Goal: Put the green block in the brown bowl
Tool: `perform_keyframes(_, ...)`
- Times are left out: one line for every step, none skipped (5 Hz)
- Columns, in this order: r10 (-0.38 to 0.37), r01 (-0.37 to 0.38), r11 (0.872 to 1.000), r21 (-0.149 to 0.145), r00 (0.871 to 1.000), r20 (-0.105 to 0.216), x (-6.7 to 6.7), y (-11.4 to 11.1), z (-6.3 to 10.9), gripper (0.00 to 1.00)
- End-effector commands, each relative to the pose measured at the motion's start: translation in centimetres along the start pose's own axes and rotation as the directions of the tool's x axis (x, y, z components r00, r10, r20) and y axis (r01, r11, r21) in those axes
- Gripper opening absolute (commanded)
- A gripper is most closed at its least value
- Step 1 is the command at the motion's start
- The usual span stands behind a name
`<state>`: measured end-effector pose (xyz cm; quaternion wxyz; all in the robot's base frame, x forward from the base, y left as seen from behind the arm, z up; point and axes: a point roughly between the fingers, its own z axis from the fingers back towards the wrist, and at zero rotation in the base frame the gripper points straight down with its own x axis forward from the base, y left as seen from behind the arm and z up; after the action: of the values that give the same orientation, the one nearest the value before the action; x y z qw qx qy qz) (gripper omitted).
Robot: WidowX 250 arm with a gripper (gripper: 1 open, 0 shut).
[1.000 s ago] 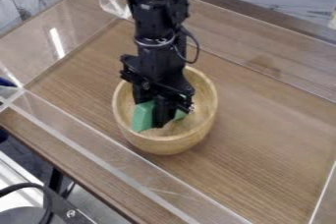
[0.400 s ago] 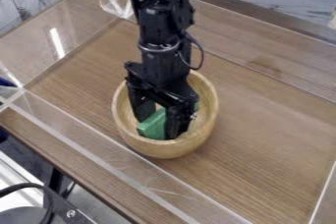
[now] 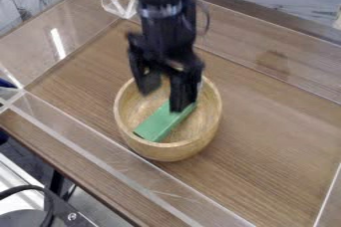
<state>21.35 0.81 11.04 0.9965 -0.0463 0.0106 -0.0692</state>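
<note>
The green block [image 3: 164,122] lies flat inside the brown bowl [image 3: 147,148], slanting from the lower left to the upper right of its hollow. My gripper [image 3: 163,93] hangs just above the bowl, pointing straight down, with its black fingers [image 3: 184,90] spread apart and nothing between them. The right finger overlaps the block's upper end in this view; the block rests free of the fingers.
The bowl sits on a wooden tabletop [image 3: 266,131] ringed by low clear plastic walls [image 3: 40,112]. A pale plank wall lies beyond the far edge. The black arm rises from the gripper toward the top of the view.
The fingers have opened and let go of the green block, which now lies flat in the bowl. The gripper has risen out of the bowl.
</note>
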Motion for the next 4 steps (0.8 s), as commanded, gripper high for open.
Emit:
perform_keyframes(0.01, -0.011, 1.0, 0.012, 0.995, 0.1, 1.1, 0.2, 4.2, 1.0)
perform_keyframes(0.009, -0.01, 1.0, 0.013, 0.994, 0.105, 1.0, 0.3, 4.0, 1.0)
perform_keyframes(0.008, -0.009, 1.0, 0.011, 0.996, 0.093, 0.8, 0.4, 3.5, 1.0)
perform_keyframes(0.008, -0.009, 1.0, 0.012, 0.997, 0.083, 0.7, 0.6, 3.0, 1.0)
